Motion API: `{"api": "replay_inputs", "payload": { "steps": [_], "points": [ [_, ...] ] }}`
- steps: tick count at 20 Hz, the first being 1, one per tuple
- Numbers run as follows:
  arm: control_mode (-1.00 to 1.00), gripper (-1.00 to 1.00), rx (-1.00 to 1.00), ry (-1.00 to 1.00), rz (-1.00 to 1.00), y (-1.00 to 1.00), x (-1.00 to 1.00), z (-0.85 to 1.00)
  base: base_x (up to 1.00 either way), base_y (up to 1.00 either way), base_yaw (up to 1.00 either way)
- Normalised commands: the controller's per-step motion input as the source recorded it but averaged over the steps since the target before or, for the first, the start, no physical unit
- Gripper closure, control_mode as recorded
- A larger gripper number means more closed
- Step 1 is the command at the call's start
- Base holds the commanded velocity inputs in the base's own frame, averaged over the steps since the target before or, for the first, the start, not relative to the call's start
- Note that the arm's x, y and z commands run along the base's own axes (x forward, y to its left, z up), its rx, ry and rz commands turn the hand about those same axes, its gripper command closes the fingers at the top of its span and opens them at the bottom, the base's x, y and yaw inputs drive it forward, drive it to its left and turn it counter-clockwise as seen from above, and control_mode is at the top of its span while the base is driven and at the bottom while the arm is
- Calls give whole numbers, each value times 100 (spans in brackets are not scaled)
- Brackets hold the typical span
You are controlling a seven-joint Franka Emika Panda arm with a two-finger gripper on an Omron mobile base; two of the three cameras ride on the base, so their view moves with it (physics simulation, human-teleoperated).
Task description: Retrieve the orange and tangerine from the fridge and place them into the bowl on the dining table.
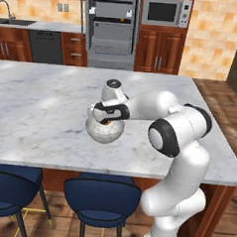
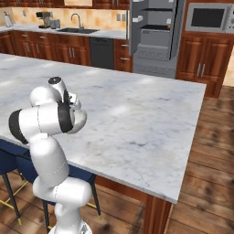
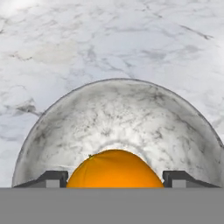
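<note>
On the marble dining table [image 1: 41,111] stands the small marbled bowl [image 1: 103,132]. My gripper [image 1: 107,121] hangs straight down just above it. In the hand view the two finger tips [image 3: 54,178] press against the sides of the orange [image 3: 114,168], which hangs over the empty inside of the bowl [image 3: 118,109]. The gripper [image 3: 114,178] is shut on that fruit. Far behind the table the grey fridge [image 1: 111,30] stands open. A tiny orange speck [image 1: 124,20] sits on one of its shelves, too small to tell whether it is the tangerine.
Dark blue chairs [image 1: 102,196] stand along the near side of the table. Wooden cabinets, a dishwasher [image 1: 45,46] and a sink line the back wall left of the fridge [image 2: 155,32]. A microwave [image 1: 166,11] sits to its right. Wood floor runs past the table's right end.
</note>
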Motion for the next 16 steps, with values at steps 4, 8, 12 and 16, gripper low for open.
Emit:
{"api": "replay_inputs", "payload": {
  "steps": [4,8,12,16],
  "points": [
    [-100,100,-2,0,0,4,53,-41,0,0,0],
    [-100,-100,-2,1,-1,14,58,-38,0,0,0],
    [-100,-100,-1,1,-3,12,44,-21,0,0,0],
    [-100,-100,0,1,-5,1,6,0,0,0,0]
  ]
}}
